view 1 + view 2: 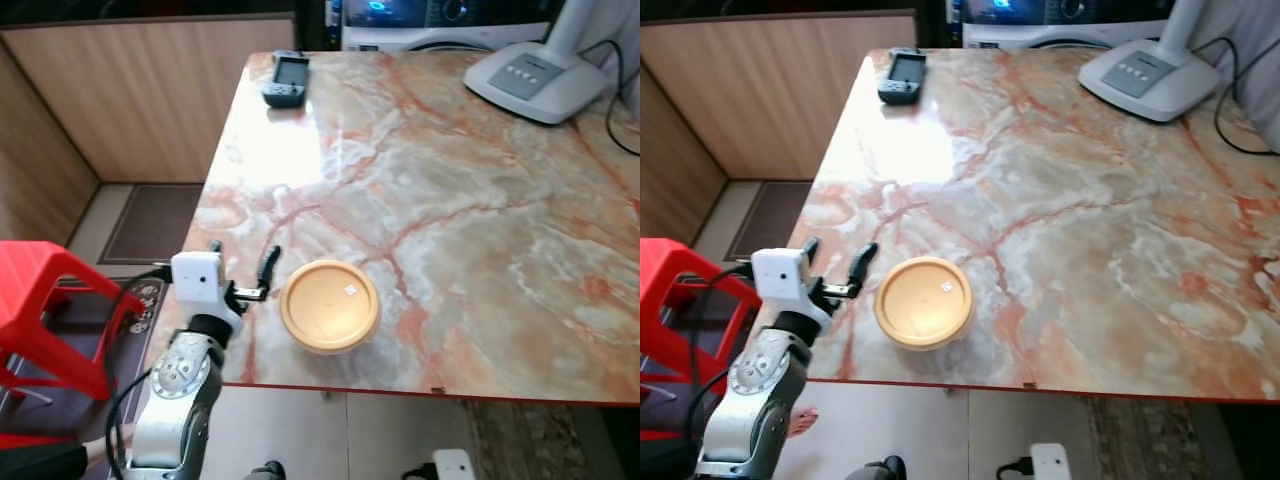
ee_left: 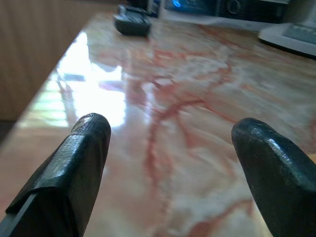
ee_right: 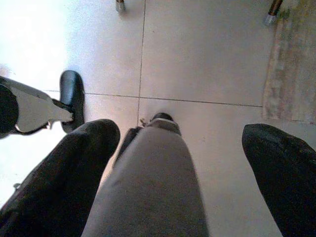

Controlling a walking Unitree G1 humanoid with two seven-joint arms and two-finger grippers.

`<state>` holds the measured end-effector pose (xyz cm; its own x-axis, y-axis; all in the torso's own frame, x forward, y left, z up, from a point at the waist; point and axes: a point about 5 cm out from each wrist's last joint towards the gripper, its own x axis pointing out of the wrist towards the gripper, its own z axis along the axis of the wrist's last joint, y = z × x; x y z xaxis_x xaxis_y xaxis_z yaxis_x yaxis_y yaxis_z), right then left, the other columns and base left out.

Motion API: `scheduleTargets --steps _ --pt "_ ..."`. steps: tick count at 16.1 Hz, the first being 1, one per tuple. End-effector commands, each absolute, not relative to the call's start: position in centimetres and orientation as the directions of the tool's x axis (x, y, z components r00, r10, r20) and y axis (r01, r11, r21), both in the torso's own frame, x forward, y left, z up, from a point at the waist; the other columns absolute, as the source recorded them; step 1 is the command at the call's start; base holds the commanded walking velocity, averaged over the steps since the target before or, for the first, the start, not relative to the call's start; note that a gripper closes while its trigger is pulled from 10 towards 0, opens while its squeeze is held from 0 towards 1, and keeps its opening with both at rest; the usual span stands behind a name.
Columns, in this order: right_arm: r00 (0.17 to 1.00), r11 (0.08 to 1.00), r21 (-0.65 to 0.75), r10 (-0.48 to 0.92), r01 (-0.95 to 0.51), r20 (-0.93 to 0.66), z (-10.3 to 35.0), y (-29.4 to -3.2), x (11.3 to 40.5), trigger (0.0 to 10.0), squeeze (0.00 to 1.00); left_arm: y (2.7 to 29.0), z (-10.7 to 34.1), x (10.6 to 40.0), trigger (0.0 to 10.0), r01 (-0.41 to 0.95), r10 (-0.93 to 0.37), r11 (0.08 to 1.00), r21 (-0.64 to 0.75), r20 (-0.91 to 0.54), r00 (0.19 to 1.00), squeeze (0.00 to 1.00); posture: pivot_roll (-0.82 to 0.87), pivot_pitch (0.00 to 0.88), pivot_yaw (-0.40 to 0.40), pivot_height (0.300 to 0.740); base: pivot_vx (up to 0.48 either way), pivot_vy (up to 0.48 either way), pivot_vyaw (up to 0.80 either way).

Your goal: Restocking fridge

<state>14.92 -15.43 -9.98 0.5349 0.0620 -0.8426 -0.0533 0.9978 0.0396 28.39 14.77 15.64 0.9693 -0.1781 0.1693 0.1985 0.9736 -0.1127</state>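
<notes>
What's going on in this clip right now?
The robot stands at a marble table. Its left gripper is raised over the near edge with fingers open, just beside a round container with a yellow lid and not touching it. The right gripper hangs open, pointing at the tiled floor. A remote lies at the far edge.

open marble (image 1: 450,200) beyond container (image 1: 329,305)

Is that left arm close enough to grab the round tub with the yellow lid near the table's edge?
Probably yes. The left gripper is open and hovers over the marble table right beside the round yellow-lidded tub, with only bare tabletop between them. It points past the tub, so it would likely need to turn towards it.
</notes>
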Motion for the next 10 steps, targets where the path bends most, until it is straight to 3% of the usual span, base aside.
scheduleTargets --steps 1,3,5,10 --pt "0.487 0.997 0.051 0.072 -0.057 -0.870 -10.6 -14.7 13.3 10.0 0.00 14.6 15.9 28.2 10.0 0.243 -0.217 0.958 -0.153 0.168 0.962 0.00 0.11 0.168 0.003 0.740 0.000 0.000 0.00" --pt "0.491 0.997 0.055 0.078 -0.062 -0.868 -10.5 -14.0 13.6 10.0 0.00 12.9 15.9 27.7 10.0 0.376 -0.353 0.916 -0.143 0.160 0.922 0.00 0.11 0.167 0.002 0.740 0.000 0.000 0.00" --pt "0.496 0.997 0.055 0.077 -0.058 -0.865 -10.4 -14.2 13.8 10.0 0.00 12.2 15.7 27.4 10.0 0.403 -0.382 0.904 -0.145 0.151 0.912 0.00 0.11 0.167 0.003 0.740 0.000 0.000 0.00" --pt "0.509 0.999 0.033 0.035 -0.013 -0.860 -10.0 -17.4 14.8 10.0 0.00 11.3 15.2 26.9 10.0 0.463 -0.447 0.861 -0.211 0.124 0.886 0.00 0.11 0.167 0.003 0.740 0.000 0.000 0.00"
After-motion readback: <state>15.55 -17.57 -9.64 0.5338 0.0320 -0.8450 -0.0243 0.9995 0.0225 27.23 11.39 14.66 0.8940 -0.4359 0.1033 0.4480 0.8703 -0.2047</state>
